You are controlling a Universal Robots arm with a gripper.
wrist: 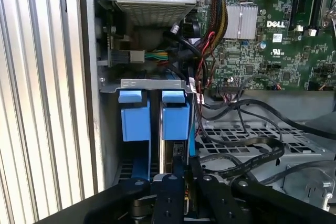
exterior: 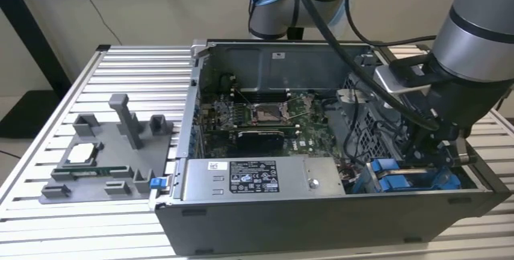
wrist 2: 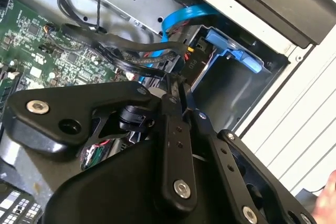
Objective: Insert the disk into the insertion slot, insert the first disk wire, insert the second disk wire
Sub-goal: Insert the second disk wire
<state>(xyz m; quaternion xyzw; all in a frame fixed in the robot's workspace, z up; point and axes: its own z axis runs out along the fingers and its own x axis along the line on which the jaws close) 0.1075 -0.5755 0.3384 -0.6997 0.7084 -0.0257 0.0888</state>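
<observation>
You have the pincer [exterior: 440, 159] lowered into the open computer case [exterior: 321, 224], at the corner that holds the blue-railed drive bay [exterior: 418, 179], beside the grey power-supply box [exterior: 257, 179] on the exterior view's right. In the first wrist view the pincer [wrist: 181, 174] has its two black fingers [wrist: 169, 198] pressed close together, and a thin dark edge runs between them, in line with the second blue carrier [wrist: 176, 119]; you cannot tell for sure whether they pinch that edge or only sit over it. The disk [wrist: 177, 153] stands on edge in the insertion slot [wrist: 152, 85], just behind its blue carrier tab, with another blue carrier [wrist: 134, 119] right beside it, further from the green circuit board [wrist: 262, 35]. Black flat cables [wrist: 247, 153] loop over the perforated metal cage [wrist: 252, 137] next to the slot, on the circuit-board side. In the second wrist view the fingertips [wrist 2: 181, 90] meet near a black connector and a blue cable [wrist 2: 184, 19] close to the blue carrier [wrist 2: 231, 51]. Outside the case, on the ribbed surface [exterior: 120, 67], a grey parts fixture [exterior: 105, 157] lies well apart from the slot.
</observation>
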